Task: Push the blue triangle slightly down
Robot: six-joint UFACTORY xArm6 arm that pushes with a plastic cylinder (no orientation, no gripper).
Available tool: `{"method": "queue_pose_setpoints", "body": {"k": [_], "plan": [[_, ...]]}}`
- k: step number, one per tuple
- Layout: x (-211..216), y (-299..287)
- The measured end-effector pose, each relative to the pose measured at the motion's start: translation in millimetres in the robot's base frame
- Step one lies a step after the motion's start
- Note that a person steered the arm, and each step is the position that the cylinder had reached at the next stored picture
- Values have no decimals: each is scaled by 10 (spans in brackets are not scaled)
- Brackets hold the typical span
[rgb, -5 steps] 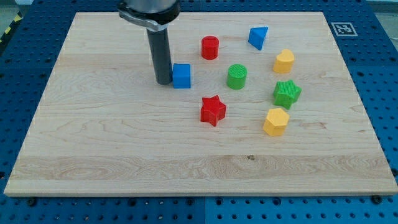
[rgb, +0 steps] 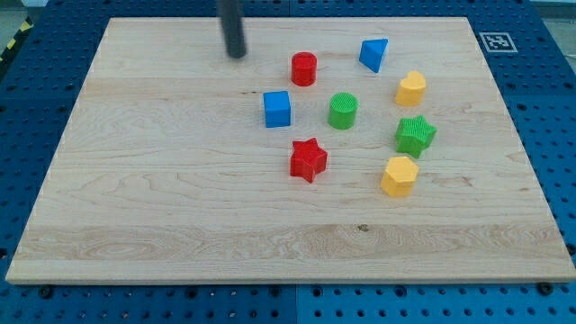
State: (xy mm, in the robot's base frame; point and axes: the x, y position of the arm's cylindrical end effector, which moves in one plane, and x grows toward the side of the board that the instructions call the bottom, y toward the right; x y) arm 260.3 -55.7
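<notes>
Pale wooden board (rgb: 162, 198) on blue pegboard carries the blocks. My tip (rgb: 236, 54) holds nothing and touches no block, near the view's top. Well to its right lies the blue triangle (rgb: 373, 54), level with it, beyond the red cylinder (rgb: 304, 68).

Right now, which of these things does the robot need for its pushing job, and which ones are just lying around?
For the job:
blue triangle
my tip, up at the view's top, left of the red cylinder

Just lying about:
red cylinder
blue cube
green cylinder
red star
green star
two yellow blocks
</notes>
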Motion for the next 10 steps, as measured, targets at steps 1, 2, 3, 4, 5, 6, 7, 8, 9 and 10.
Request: {"method": "queue_pose_setpoints", "body": {"k": [1, 2, 3, 4, 5, 6, 7, 8, 9, 10], "plan": [[-257, 787], [-287, 1707], [-287, 2118], [-277, 2317], [-185, 2444], [-114, 2429], [-114, 2381], [-114, 2372], [-114, 2372], [-114, 2227]]}}
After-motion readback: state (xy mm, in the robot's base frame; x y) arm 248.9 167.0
